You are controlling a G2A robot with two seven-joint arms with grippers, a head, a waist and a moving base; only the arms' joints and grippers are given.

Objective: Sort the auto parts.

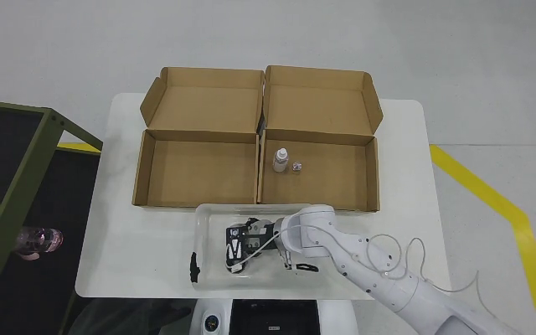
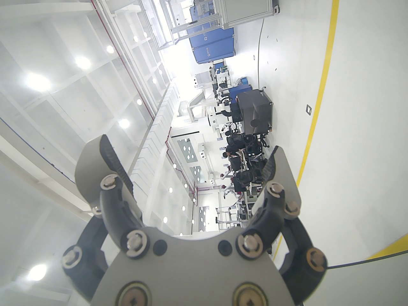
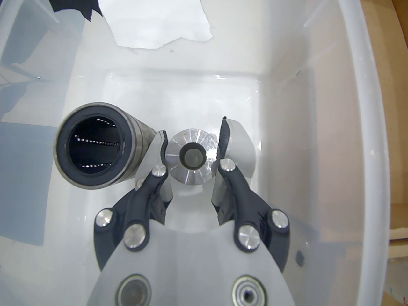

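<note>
The right gripper (image 3: 193,127) sits inside the clear bin (image 3: 357,97) at the 6 o'clock edge of the table (image 1: 117,251). Its fingers are clamped on either side of a round silver part (image 3: 191,157) (a hole runs through its middle). A bearing sleeve (image 3: 92,148) lies just beside it. The left gripper (image 2: 191,148) points out into the room with its fingers spread apart. At 12 o'clock from the bin, the right cardboard box (image 1: 335,176) holds a small white part (image 1: 280,159) and a tiny silver piece (image 1: 298,167).

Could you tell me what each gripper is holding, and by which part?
The right gripper holds the silver bored part by the sides of its round end; the left gripper holds nothing.
</note>
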